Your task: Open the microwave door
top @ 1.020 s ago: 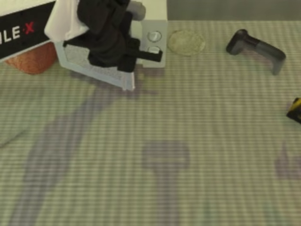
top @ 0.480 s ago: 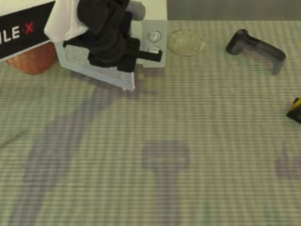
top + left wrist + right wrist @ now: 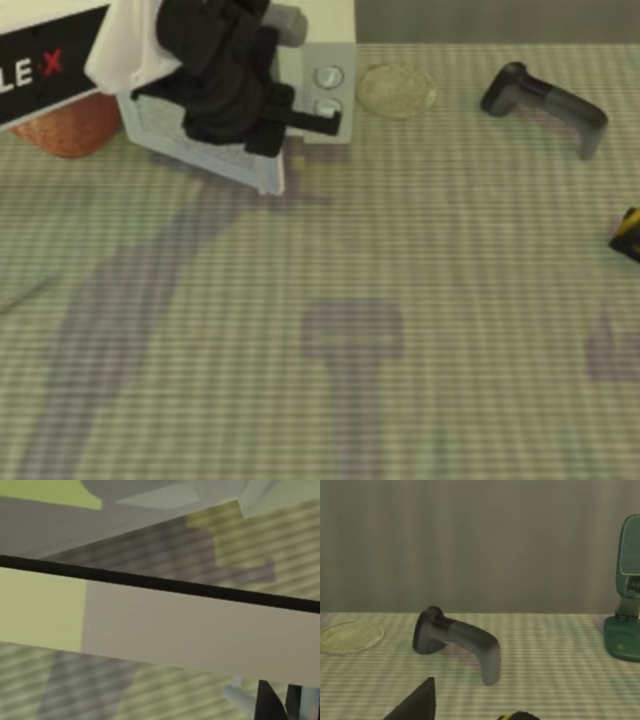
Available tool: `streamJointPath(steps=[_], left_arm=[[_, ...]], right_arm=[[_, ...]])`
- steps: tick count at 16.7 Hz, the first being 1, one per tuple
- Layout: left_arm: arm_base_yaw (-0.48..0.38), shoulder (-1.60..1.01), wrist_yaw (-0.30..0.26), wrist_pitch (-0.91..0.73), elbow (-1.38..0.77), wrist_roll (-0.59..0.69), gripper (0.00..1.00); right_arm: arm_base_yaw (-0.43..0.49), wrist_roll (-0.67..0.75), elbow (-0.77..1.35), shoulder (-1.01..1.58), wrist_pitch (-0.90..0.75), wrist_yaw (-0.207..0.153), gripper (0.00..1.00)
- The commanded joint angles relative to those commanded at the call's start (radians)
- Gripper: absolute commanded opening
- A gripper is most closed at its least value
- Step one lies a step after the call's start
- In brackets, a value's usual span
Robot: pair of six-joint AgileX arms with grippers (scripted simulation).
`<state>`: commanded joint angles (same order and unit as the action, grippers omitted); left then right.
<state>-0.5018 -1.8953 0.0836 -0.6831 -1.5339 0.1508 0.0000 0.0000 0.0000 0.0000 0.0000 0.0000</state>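
Covering the microwave door (image 3: 215, 160), left gripper (image 3: 318, 120) jaws perhaps clenched; wrist view unclear.

The microwave (image 3: 325, 30) was seen in white, with two silver knobs (image 3: 328, 76); the microwave door (image 3: 200, 158) was white with a grey speckled window. The counter (image 3: 420, 300) was covered in fine pale green stripes. A grey-black scanner (image 3: 545, 98), a translucent pale-green dish (image 3: 396, 89) and an orange basket (image 3: 70, 128) were shown.
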Motion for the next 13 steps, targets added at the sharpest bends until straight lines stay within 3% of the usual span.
streamJointPath(steps=[5, 13], left_arm=[[0.030, 0.058, -0.051, 0.022, 0.081, -0.099, 0.00], [0.031, 0.062, -0.053, 0.024, 0.082, -0.102, 0.00]], right_arm=[[0.000, 0.000, 0.000, 0.000, 0.000, 0.000, 1.00], [0.000, 0.000, 0.000, 0.000, 0.000, 0.000, 1.00]])
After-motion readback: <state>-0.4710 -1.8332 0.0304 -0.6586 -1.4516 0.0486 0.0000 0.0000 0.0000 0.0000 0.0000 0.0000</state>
